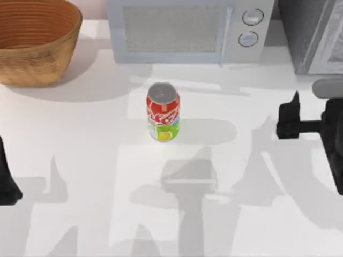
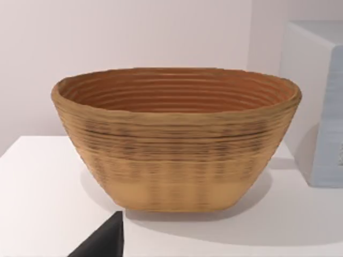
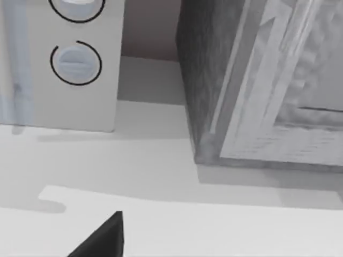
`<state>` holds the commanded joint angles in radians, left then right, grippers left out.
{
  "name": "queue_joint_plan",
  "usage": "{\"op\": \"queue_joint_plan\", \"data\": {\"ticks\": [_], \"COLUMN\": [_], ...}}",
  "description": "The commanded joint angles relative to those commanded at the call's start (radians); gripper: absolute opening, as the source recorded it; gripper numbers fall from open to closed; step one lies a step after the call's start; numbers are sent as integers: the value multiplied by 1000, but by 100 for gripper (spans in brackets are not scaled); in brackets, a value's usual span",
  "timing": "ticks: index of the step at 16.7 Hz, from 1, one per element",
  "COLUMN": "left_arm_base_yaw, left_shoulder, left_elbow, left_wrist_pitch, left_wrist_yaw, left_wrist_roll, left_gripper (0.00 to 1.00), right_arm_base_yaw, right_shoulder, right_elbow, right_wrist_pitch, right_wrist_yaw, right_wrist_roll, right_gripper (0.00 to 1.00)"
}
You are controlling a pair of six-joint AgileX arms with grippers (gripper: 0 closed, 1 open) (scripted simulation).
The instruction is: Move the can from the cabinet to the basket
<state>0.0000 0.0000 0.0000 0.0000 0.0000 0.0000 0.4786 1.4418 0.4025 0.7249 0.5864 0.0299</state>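
Worktop [image 1: 80, 187]: white, spans the whole top view, crossed by grey arm shadows.

Microwave [image 1: 187, 29]: light grey, top centre of the top view, mesh door, two round knobs at its right end. Right wrist view catches the knob end [image 3: 75, 61].

Cabinet [image 1: 316, 35]: upper right corner of the top view, dark speckled side, paler front panel. In the right wrist view [image 3: 257, 80] its corner meets the worktop, with a gap between it and the microwave.

Basket [image 1: 32, 40]: upper left corner of the top view, woven tan outside, orange-brown ribbed inside, upright on the worktop. Left wrist view looks at it side-on [image 2: 177, 139], with a pale box edge beside it.

Right arm: right edge of the top view, mid height. Right hand [image 1: 289, 120] points toward frame left, well apart from the can and below the cabinet. Can't tell whether it is released or clenched. A dark fingertip [image 3: 102, 238] shows at the bottom of the right wrist view.

Left arm: parked at the left edge, lower half of the top view. Left hand [image 1: 8, 182] is barely in frame, state can't be told. A dark fingertip [image 2: 104, 241] shows at the bottom of the left wrist view.

Can [image 1: 163, 112]: upright on the open worktop, centre of the top view, just below the microwave. Not in the cabinet, not in the basket, nothing touching it. Silver top, red upper half, lime-green lower half.
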Motion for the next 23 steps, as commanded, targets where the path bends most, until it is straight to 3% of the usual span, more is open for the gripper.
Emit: {"op": "queue_joint_plan", "data": {"ticks": [8, 17, 23], "left_arm_base_yaw": [0, 0, 0], "left_shoulder": [0, 0, 0], "left_elbow": [0, 0, 0], "left_wrist_pitch": [0, 0, 0], "left_wrist_yaw": [0, 0, 0], "left_wrist_roll": [0, 0, 0], "left_gripper": [100, 100, 100], "right_arm_base_yaw": [-248, -429, -479], "right_shoulder": [-513, -1251, -1442], "right_elbow": [-231, -348, -403], "right_wrist_pitch": [-369, -618, -725], "right_wrist_yaw": [-247, -482, -586], "right_wrist_roll": [-21, -25, -30], "right_gripper": [100, 100, 100]}}
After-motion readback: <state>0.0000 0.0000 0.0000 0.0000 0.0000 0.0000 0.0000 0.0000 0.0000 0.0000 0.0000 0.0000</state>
